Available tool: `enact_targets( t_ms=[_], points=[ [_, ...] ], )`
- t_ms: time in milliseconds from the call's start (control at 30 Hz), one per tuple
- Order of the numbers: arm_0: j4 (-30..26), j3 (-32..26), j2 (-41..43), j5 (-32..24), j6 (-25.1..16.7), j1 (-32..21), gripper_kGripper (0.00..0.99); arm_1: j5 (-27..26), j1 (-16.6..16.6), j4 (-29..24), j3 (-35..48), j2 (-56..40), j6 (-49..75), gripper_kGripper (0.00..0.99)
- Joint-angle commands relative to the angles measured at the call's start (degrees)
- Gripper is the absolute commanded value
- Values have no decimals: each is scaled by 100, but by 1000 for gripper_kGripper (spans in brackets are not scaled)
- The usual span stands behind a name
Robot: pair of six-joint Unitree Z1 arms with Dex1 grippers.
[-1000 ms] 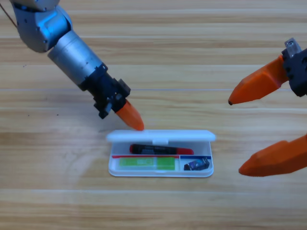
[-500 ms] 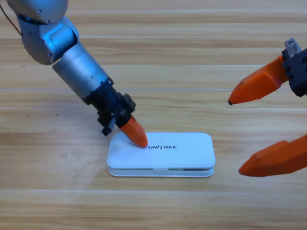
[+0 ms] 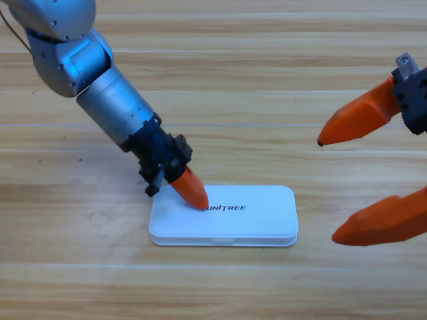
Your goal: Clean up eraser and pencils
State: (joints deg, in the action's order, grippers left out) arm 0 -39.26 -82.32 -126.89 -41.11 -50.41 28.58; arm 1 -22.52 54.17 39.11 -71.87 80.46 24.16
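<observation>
lid: now pressed fully flat on white case (image 3: 253, 230), on the table | left gripper (image 3: 193, 193): clenched, tip on lid's left end | eraser, pencils: hidden inside | right gripper (image 3: 373, 177): released, waiting at right edge | task looks nearly done

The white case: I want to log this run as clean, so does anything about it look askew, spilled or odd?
Nothing stands out. The white case lies flat and closed on the table, the left gripper pressing on its lid. The right gripper waits open at the right edge.
</observation>
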Motion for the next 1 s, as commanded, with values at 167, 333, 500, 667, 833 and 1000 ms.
enact_targets(
  t_ms=[167, 333, 500, 667, 833, 1000],
  points=[
    [199, 260, -11, 366, 251, 122, 0, -113, -144, -97, 147, -83, -52, 988],
    [-609, 137, 1659, 665, 269, 87, 0, -104, -144, -97, 147, -56, -52, 988],
    [-1251, 128, 3716, 788, 374, 95, 0, -113, -144, -97, 156, -74, -52, 988],
    [-1400, 410, 4436, 779, 321, 157, 0, -113, -144, -97, 165, -83, -52, 988],
    [-1391, 752, 4357, 788, 207, 271, 979, -104, -144, -97, 165, -74, -52, 988],
    [-1347, 840, 4322, 779, 277, 298, 990, -104, -144, -97, 173, -74, -52, 988]
  ],
)
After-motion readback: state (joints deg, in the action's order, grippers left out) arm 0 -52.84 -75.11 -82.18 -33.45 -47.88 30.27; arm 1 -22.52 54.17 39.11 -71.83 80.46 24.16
